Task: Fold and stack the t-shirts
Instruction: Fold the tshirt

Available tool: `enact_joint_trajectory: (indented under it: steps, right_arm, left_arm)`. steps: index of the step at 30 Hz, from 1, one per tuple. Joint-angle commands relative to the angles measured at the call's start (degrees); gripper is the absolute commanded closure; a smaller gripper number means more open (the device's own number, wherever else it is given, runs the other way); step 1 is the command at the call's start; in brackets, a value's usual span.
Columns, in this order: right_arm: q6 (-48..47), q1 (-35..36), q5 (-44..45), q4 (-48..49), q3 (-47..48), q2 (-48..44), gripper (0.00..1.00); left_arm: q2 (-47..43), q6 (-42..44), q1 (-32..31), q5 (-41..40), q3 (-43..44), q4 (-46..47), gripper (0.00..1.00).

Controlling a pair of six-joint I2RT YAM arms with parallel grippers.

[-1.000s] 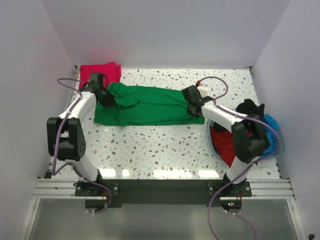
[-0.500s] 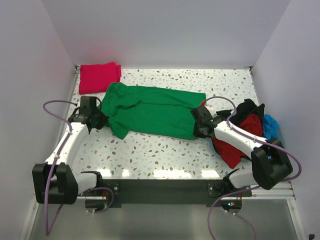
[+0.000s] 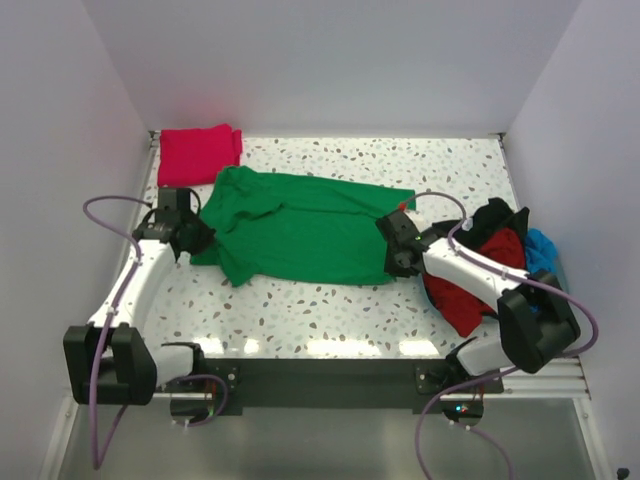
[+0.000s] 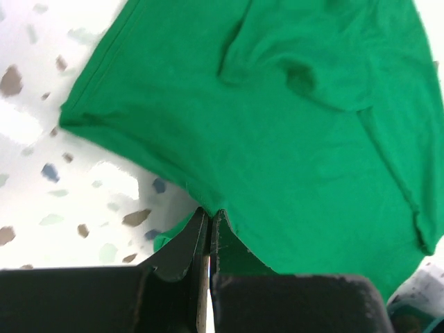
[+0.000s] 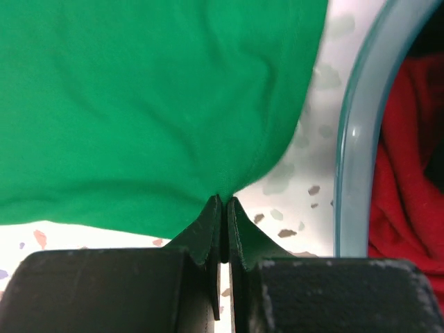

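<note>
Green t-shirt (image 3: 300, 230) lengthwise left-right, collar probably left

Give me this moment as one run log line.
green shirt: spread out, held at both ends | left gripper: shut on its edge | right gripper: shut on its edge | pink shirt: folded, far left corner

The spread t-shirt (image 3: 300, 225) lies across the table (image 3: 330, 305), between my left pincer (image 3: 198, 243) and my right pincer (image 3: 393, 258). Behind its left end lies the folded t-shirt (image 3: 198, 153). At the right, the basket (image 5: 349, 152) holds other t-shirts (image 3: 462, 290).
</note>
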Motion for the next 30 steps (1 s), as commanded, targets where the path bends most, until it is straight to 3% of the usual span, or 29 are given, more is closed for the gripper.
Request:
enact_joint_trajectory:
  steps: [1, 13, 30]
  right_arm:
    - [-1.27, -0.37, 3.20, -2.43, 5.65, 1.32, 1.00]
    - [-3.82, -4.67, 2.15, -2.35, 15.58, 10.10, 1.00]
    - [-7.08, -10.03, 1.62, -0.23, 28.06, 22.59, 1.00]
  left_arm:
    - [3.90, 1.46, 0.38, 1.96, 5.87, 3.13, 1.00]
    - [19.46, 1.99, 0.03, 4.43, 18.97, 9.55, 1.00]
    - [38.09, 0.23, -0.06, 0.12, 33.73, 12.72, 1.00]
